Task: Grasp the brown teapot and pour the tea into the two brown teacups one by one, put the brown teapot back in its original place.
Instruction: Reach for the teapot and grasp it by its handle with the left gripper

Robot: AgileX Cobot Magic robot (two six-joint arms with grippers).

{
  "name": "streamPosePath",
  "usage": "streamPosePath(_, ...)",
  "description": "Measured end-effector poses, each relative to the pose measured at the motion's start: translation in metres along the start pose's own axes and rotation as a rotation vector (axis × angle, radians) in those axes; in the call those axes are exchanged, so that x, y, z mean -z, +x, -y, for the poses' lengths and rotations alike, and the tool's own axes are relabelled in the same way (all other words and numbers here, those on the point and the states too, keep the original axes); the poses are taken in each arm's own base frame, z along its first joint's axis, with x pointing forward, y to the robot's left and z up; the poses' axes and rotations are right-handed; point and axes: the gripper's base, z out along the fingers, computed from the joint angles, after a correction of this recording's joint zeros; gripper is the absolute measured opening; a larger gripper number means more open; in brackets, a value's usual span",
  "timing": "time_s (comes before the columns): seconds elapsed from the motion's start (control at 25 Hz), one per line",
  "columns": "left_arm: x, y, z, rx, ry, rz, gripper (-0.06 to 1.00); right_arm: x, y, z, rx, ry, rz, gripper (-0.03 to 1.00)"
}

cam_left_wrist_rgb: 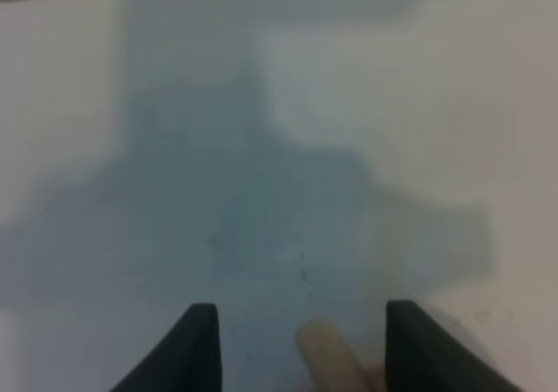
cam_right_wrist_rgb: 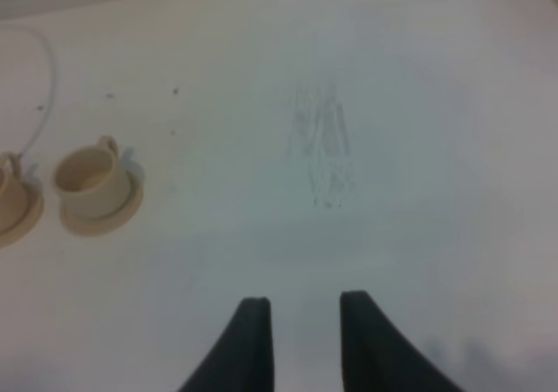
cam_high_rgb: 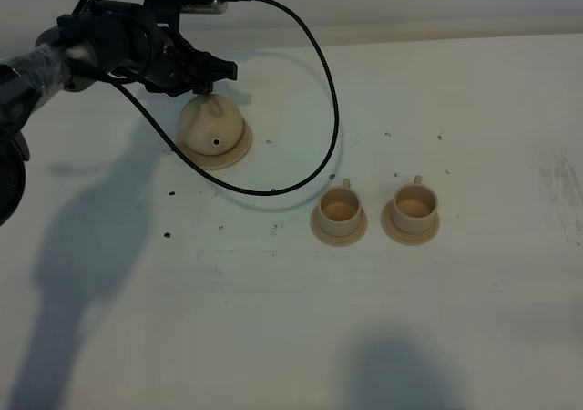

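The brown teapot (cam_high_rgb: 214, 126) stands on its round saucer (cam_high_rgb: 241, 146), the original place, at the back left, spout toward the front. My left gripper (cam_high_rgb: 211, 75) is open right behind the teapot at its handle side. In the left wrist view a beige part of the teapot (cam_left_wrist_rgb: 327, 361) shows between the spread fingers (cam_left_wrist_rgb: 187, 353). The two brown teacups, the left (cam_high_rgb: 339, 210) and the right (cam_high_rgb: 414, 202), stand on saucers right of centre. The right wrist view shows both teacups (cam_right_wrist_rgb: 87, 179) far from my right gripper (cam_right_wrist_rgb: 301, 340), which is empty with a narrow gap.
A black cable (cam_high_rgb: 330, 100) loops from the left arm over the table between the teapot and the cups. Small dark specks (cam_high_rgb: 170, 193) and scuff marks (cam_high_rgb: 560, 187) lie on the white tabletop. The right arm is out of the exterior view.
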Motion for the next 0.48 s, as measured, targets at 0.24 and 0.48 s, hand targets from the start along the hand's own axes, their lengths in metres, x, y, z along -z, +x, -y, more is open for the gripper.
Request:
streamPosePath(0.24, 0.0, -0.0005, -0.0013, -0.022, -0.015, 0.006, 0.04, 0.0, 0.0, 0.0, 0.0, 0.0, 0.0, 0.22)
streamPosePath(0.48, 0.0, -0.0006, -0.0013, -0.02, -0.014, 0.007, 0.04, 0.0, 0.0, 0.0, 0.0, 0.0, 0.0, 0.22)
